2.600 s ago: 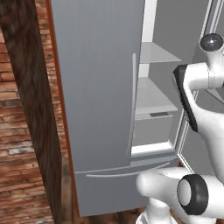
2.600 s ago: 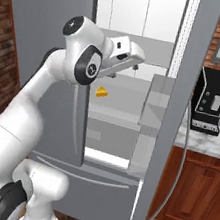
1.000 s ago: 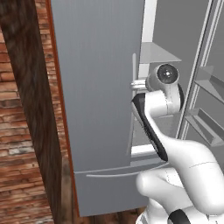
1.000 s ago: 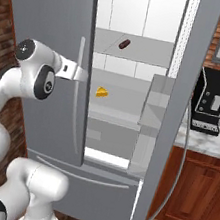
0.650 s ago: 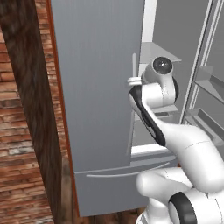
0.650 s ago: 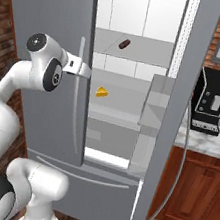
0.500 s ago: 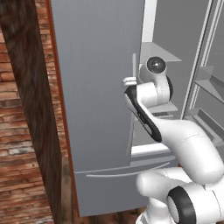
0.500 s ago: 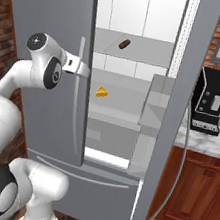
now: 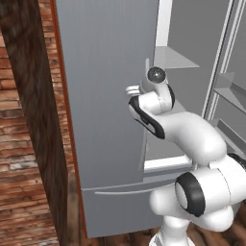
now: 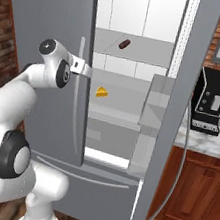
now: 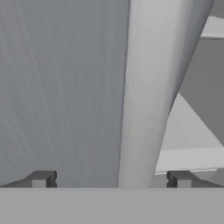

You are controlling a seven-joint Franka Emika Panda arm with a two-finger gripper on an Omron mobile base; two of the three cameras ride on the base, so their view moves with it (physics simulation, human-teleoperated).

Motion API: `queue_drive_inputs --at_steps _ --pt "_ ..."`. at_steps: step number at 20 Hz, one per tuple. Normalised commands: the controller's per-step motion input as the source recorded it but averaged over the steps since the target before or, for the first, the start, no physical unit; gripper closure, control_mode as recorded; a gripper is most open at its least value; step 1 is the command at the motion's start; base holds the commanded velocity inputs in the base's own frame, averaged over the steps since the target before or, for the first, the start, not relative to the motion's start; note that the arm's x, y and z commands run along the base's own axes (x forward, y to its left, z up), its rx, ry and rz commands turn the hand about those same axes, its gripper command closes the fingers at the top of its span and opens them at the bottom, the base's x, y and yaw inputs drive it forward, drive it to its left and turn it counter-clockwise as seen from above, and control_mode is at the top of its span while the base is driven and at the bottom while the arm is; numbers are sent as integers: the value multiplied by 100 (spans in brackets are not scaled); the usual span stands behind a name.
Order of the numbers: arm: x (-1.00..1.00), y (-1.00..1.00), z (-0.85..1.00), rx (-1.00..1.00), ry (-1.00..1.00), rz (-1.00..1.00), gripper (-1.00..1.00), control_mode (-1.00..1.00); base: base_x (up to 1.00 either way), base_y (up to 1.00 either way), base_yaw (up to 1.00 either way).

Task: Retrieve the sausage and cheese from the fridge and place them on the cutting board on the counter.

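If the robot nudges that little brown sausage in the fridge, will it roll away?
Probably, yes. The sausage is a stubby cylinder with rounded ends, so a sideways push would likely set it rolling along its shelf. It looks small, so it is likely light. Its smooth round skin might slip unless the tool squeezes across its middle.

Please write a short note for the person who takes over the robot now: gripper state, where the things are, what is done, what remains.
Gripper: open, empty, its fingertips either side of the left door handle of the fridge.
Right fridge door is open, left door shut.
Sausage lies on an upper shelf, cheese on the shelf below.
Counter with the coffee machine is to the right.
Done: nothing moved yet.
Left: pick both items and carry them to the cutting board.
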Motion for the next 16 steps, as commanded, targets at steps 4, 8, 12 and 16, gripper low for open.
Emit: queue_drive_inputs --at_steps 4,8,12,16 --pt "67 0 -24 0 0 0 -100 -100 0 0 0" --pt "72 0 -23 0 2 0 100 -100 0 0 0" --pt "33 0 -6 0 10 0 100 -100 0 0 0" --pt "-1 0 -3 0 1 0 100 -100 0 0 0"
